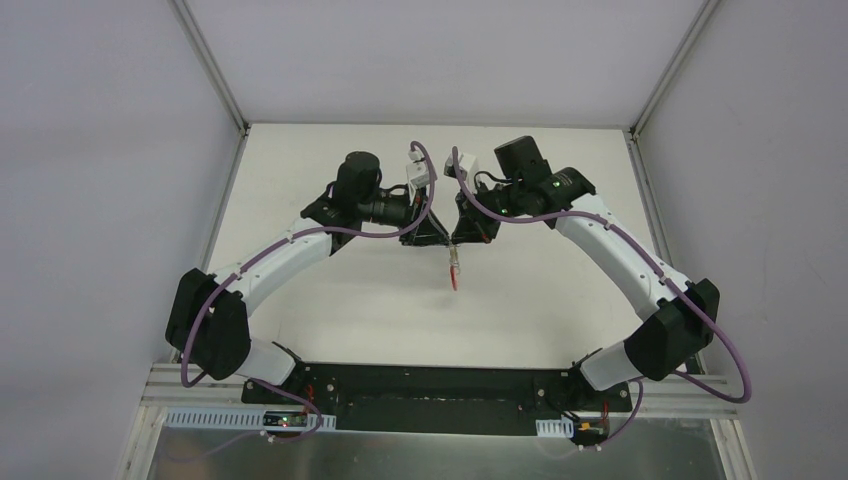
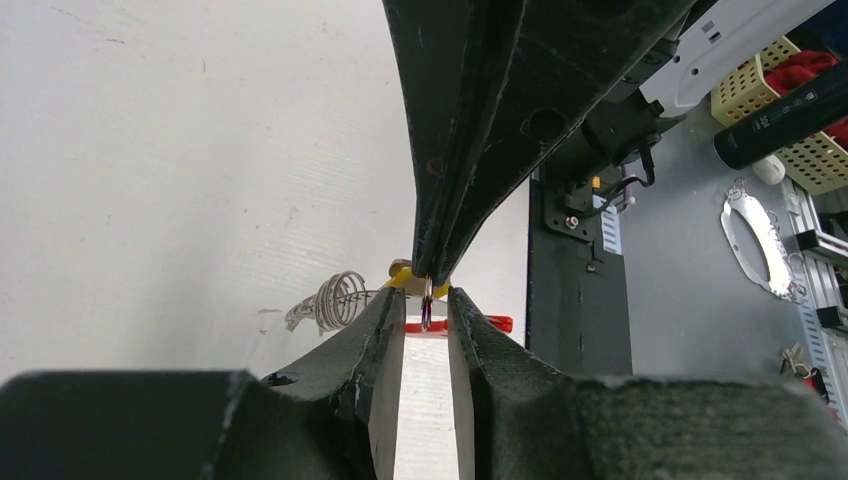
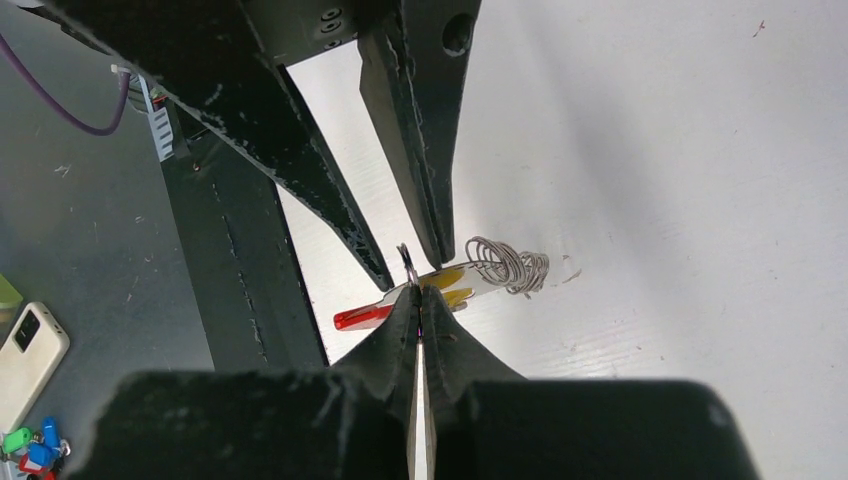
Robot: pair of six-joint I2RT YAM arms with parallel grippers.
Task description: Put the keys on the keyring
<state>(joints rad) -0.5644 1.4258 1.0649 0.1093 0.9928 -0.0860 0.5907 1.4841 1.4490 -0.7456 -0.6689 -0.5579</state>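
Observation:
My right gripper (image 3: pixel 419 290) is shut on a thin metal keyring (image 3: pixel 408 260), which sticks up from its tips. In the left wrist view the same ring (image 2: pixel 427 310) hangs from the right gripper's tips (image 2: pixel 432 275), between my left gripper's (image 2: pixel 427 300) open jaws, which do not touch it. The keys (image 2: pixel 335 300) are a grey bunch of wire loops in the air beyond, joined to a yellow and red band (image 2: pixel 495 323). They also show in the right wrist view (image 3: pixel 508 265). From above, both grippers (image 1: pixel 428 238) (image 1: pixel 462 238) meet over the band (image 1: pixel 454 275).
A black base strip (image 2: pixel 575 280) runs along the table's near edge. Beyond it lie a yellow basket (image 2: pixel 770 80), a black cylinder (image 2: pixel 790 115), a metal oval (image 2: pixel 760 240) and a white phone (image 3: pixel 25 350). White walls (image 1: pixel 100 150) enclose the table.

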